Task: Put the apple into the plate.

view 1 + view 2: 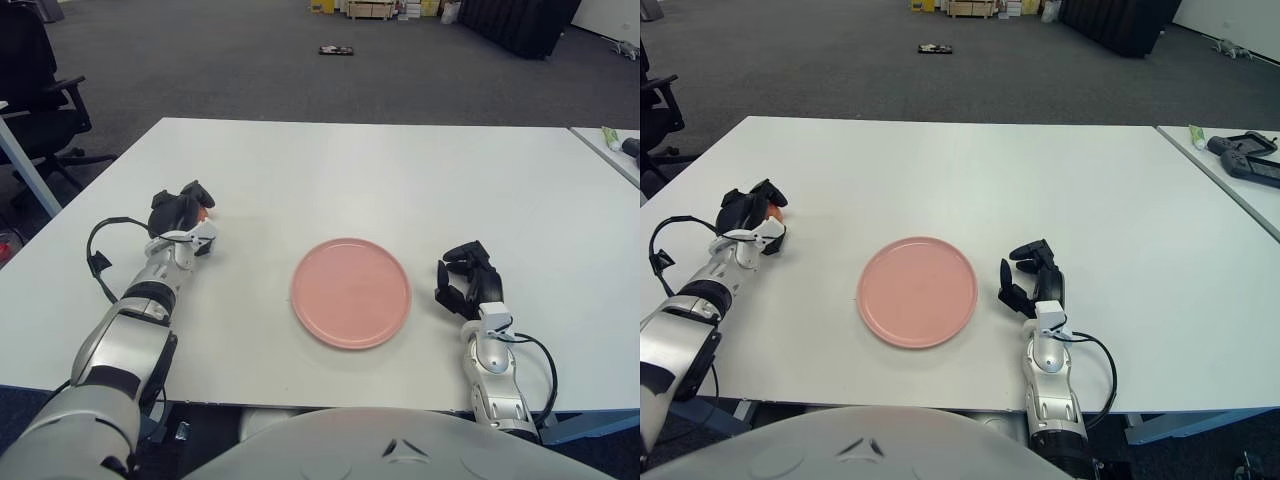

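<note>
The pink plate (pixel 350 292) lies flat on the white table (pixel 400 170), near the front and in the middle. The apple (pixel 205 212) is at the left, mostly hidden; only a small red-orange patch shows between the fingers of my left hand (pixel 182 212). That hand is curled around the apple at table level, well left of the plate. My right hand (pixel 466 281) shows just right of the plate with its fingers relaxed, holding nothing.
A black office chair (pixel 35 95) stands off the table's left side. A second table at the right carries a black device (pixel 1245 158) and a small green item (pixel 1197 136). A dark object (pixel 335 50) lies on the floor far behind.
</note>
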Robot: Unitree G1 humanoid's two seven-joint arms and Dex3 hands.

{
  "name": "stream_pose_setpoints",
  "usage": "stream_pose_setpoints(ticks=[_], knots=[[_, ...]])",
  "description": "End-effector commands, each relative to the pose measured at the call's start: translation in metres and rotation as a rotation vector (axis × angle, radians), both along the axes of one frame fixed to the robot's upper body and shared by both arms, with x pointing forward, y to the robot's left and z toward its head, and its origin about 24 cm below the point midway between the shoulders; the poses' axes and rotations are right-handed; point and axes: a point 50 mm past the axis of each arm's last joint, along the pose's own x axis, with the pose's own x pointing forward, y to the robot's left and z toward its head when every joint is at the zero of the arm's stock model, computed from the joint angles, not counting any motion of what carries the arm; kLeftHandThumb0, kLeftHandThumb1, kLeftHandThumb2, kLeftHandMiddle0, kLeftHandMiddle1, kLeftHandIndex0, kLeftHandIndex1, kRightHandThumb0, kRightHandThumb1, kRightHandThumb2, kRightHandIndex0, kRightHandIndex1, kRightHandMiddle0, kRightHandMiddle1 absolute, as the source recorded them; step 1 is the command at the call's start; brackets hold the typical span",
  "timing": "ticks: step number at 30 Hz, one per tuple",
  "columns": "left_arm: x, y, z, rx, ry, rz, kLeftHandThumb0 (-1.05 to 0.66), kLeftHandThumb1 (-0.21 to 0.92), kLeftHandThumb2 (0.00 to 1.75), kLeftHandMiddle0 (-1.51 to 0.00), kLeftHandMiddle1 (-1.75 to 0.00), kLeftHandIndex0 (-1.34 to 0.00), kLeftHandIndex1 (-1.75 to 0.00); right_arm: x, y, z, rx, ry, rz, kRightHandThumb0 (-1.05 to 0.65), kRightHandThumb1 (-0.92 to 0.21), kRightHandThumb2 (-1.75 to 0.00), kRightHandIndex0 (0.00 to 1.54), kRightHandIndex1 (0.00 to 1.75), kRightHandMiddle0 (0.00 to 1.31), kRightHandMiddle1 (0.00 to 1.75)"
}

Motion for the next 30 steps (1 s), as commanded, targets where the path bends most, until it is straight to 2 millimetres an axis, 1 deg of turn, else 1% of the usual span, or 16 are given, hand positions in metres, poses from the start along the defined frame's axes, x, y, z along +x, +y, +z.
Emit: stream_pose_setpoints(ticks=[1, 4, 10, 14, 22, 27, 30], knots=[[0.003, -0.005, 0.007, 0.031, -0.029, -0.054, 0.0, 0.07, 1.56, -0.82, -1.62, -0.6, -1.75, 0.003, -0.001, 0.0, -0.006, -0.005, -0.001, -0.39, -0.64, -0.91, 0.7, 1.73, 0.37, 1.75], [0.006, -0.012, 0.017, 0.061, -0.079, -0.1, 0.0, 0.06, 1.57, -0.82, -1.62, -0.6, -1.75, 0.003, -0.001, -0.001, -0.011, 0.0, -0.004, -0.39, -0.64, -0.91, 0.7, 1.73, 0.37, 1.75], [0.004, -0.018, 0.024, 0.123, -0.138, -0.161, 0.0, 0.04, 1.6, -0.84, -1.64, -0.61, -1.75, 0.003, -0.001, -0.001, -0.008, 0.001, -0.007, -0.39, -0.64, -0.91, 0.68, 1.71, 0.37, 1.75], [0.003, -0.027, 0.036, 0.149, -0.209, -0.234, 0.0, 0.04, 1.61, -0.85, -1.64, -0.61, -1.75, 0.004, 0.0, 0.001, -0.007, -0.005, -0.008, -0.39, -0.63, -0.92, 0.67, 1.73, 0.37, 1.75], [-0.006, -0.037, 0.057, 0.15, -0.315, -0.334, 0.0, 0.0, 1.64, -0.88, -1.64, -0.62, -1.75, 0.005, 0.001, 0.002, -0.004, 0.0, -0.005, -0.4, -0.62, -0.94, 0.68, 1.75, 0.38, 1.75], [-0.008, -0.041, 0.062, 0.148, -0.342, -0.355, 0.0, 0.0, 1.65, -0.89, -1.65, -0.62, -1.75, 0.005, 0.002, 0.002, 0.002, 0.0, -0.008, -0.4, -0.6, -0.96, 0.67, 1.75, 0.39, 1.75], [-0.012, -0.054, 0.075, 0.152, -0.385, -0.39, 0.0, 0.02, 1.63, -0.86, -1.67, -0.6, -1.75, 0.005, 0.003, 0.003, 0.005, 0.002, 0.0, -0.4, -0.6, -0.96, 0.68, 1.75, 0.39, 1.75]])
